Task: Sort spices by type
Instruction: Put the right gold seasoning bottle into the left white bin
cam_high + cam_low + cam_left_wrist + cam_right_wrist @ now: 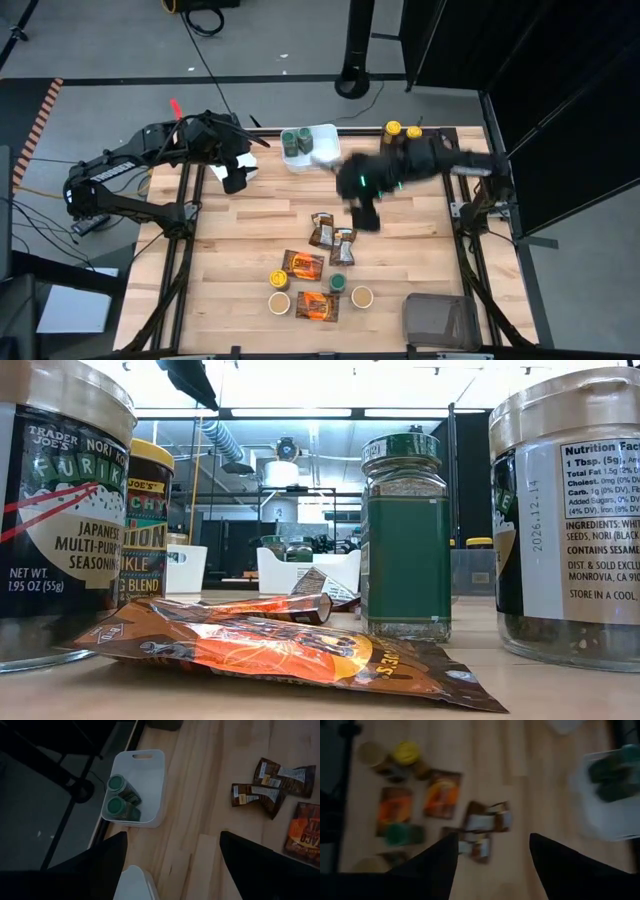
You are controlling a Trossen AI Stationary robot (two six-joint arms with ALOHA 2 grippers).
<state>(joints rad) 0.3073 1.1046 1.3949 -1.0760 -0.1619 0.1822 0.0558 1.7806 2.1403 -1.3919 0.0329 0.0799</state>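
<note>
Two brown packets [332, 236], two orange packets [303, 265], a yellow-lidded jar [279, 278], a green-lidded jar [338, 283] and two tan-lidded jars [361, 296] rest on the table's near middle. Two green-lidded jars [120, 797] lie in a white tub [150, 765] at the far edge. Two yellow-lidded jars [403, 130] stand at the far right. My right gripper [492, 865] is open and empty, above the table just beyond the brown packets [485, 822]. My left gripper [172, 860] is open and empty at the far left, near the tubs.
A second white tub [135, 882] sits next to the first, under my left gripper. A grey-brown bin [440, 320] stands at the near right corner. Bare wood lies between the tubs and the packets. The low view shows the jars [405, 540] and an orange packet [280, 650] up close.
</note>
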